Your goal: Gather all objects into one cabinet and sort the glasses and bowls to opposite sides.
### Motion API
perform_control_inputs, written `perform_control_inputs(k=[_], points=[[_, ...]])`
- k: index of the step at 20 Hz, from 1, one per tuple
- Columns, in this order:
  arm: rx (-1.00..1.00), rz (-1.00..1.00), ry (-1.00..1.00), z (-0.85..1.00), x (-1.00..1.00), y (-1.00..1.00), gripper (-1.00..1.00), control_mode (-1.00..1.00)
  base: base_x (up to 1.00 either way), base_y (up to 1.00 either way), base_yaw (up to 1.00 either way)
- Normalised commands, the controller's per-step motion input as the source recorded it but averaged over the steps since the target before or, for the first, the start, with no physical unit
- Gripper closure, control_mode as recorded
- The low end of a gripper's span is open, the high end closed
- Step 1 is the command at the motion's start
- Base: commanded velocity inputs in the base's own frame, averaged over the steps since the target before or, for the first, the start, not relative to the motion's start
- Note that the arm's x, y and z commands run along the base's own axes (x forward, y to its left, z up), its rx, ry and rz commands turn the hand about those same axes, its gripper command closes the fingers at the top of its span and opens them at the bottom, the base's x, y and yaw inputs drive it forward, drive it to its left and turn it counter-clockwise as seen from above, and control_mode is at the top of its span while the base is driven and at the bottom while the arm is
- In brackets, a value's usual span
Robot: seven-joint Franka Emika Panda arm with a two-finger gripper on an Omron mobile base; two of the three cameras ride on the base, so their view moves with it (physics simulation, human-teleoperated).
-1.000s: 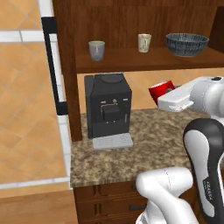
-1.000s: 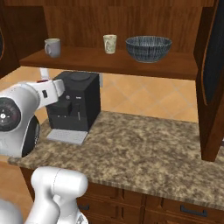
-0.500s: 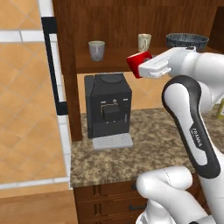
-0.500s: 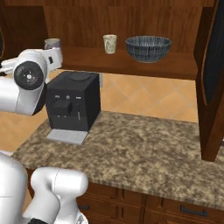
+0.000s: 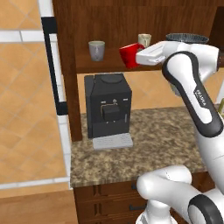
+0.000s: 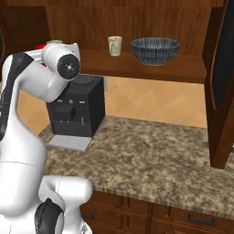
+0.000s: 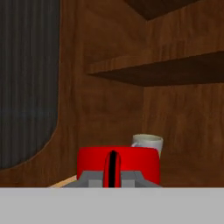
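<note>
The gripper (image 5: 136, 57) is clamped on the red mug (image 5: 130, 54), which has gone from counter level up to the cabinet (image 5: 131, 17) shelf in a second; just past it sits the grey cup (image 7: 148, 143). Beyond the hand's other side are the cream mug (image 5: 144, 40) and bowl (image 6: 155, 50); so it's basically one set-down from joining the cups.

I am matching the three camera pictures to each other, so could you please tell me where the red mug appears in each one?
Left base view: red mug upper centre, held at the shelf between the grey cup and the cream mug.
Right base view: a red sliver at upper left, behind the arm.
Hand view: bottom centre, in the pincer.
Shared landmark: grey cup.
</note>
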Motion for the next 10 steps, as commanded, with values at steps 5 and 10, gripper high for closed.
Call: perform_control_inputs(k=[5, 10], points=[[0.02, 0.03, 0.01, -0.02, 0.94, 0.00, 1.00, -1.00, 0.00, 0.00, 0.00], [-0.01, 0.04, 0.15, 0.00, 0.77, 0.00, 1.00, -1.00, 0.00, 0.00, 0.00]])
